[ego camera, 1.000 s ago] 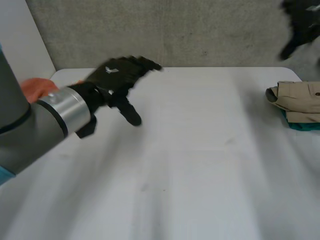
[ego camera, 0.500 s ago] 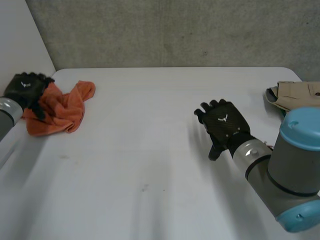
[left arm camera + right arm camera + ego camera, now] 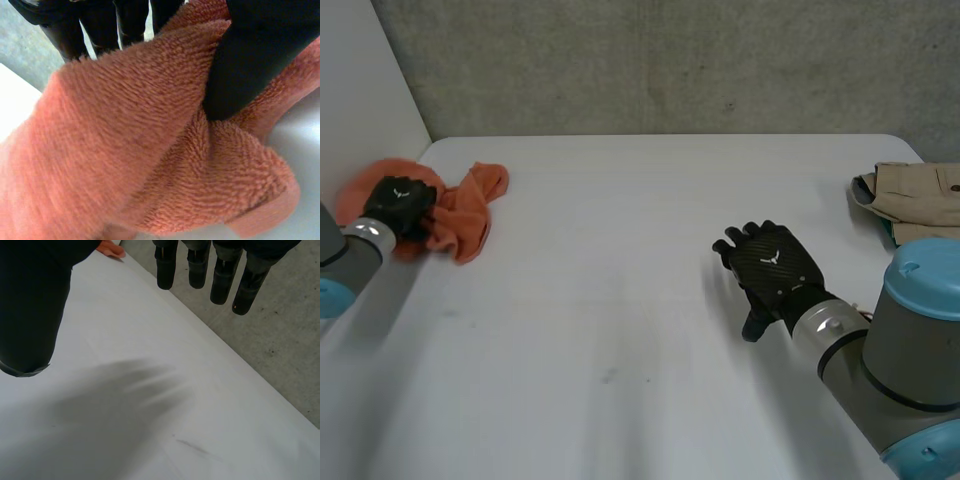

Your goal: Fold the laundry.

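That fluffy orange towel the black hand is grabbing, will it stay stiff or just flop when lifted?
Probably floppy: the orange towel lies crumpled in soft folds. Its thick pile bunches between the left hand's fingers, so it likely grips well and is not slippery. It looks light and unlikely to roll.

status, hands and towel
Left hand shut on crumpled orange terry towel. Right hand open over white table. Folded beige garment far right, nothing blocking.
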